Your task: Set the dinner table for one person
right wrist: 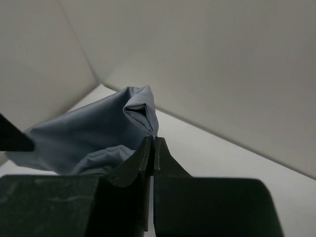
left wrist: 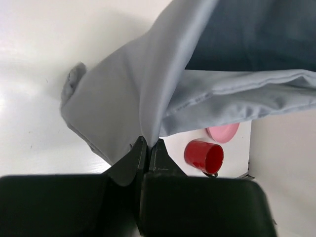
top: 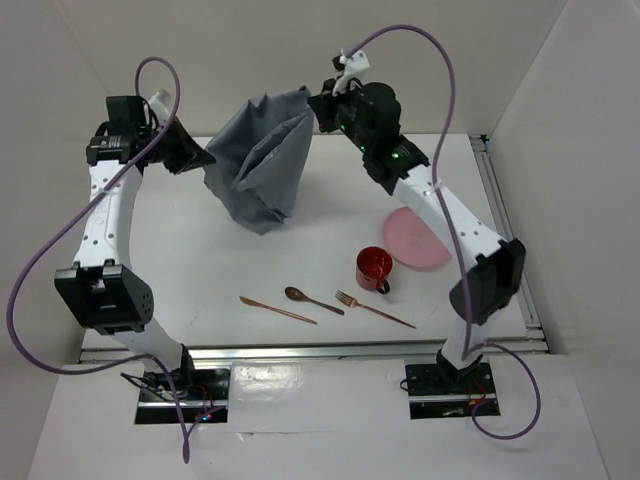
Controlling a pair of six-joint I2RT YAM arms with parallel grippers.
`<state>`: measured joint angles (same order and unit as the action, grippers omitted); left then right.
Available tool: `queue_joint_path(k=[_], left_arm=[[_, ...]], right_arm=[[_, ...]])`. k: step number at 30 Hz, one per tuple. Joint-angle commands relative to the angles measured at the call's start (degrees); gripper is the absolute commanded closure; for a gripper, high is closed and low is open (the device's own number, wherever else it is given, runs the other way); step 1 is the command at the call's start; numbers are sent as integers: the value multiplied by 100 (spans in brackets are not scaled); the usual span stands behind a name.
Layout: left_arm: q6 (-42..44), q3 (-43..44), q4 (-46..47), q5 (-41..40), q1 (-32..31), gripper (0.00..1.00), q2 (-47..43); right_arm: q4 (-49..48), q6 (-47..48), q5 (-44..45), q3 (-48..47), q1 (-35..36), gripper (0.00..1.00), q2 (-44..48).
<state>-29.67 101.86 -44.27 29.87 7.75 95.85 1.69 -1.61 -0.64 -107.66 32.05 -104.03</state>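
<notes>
A grey cloth [top: 260, 160] hangs lifted above the back of the white dinner table [top: 200, 260], held between both grippers and sagging in folds. My left gripper [top: 207, 157] is shut on its left corner; the wrist view shows the cloth [left wrist: 123, 94] pinched at the fingertips. My right gripper [top: 318, 100] is shut on its right corner, with the cloth [right wrist: 98, 133] in its wrist view. A red mug [top: 374, 269], a pink plate [top: 415, 240], a copper knife [top: 277, 309], spoon [top: 312, 299] and fork [top: 373, 309] lie near the front.
A metal rail [top: 310, 350] runs along the table's near edge and another along the right edge [top: 505, 230]. White walls enclose the back and sides. The mug [left wrist: 204, 156] and plate [left wrist: 223, 132] also show in the left wrist view.
</notes>
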Motion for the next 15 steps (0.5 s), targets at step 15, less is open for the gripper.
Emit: queue_joint_path(k=[15], left_arm=[[40,1134,-118,-122,43,100,-1051]], right_arm=[[235,-903,285,1713,-656,100,2449]])
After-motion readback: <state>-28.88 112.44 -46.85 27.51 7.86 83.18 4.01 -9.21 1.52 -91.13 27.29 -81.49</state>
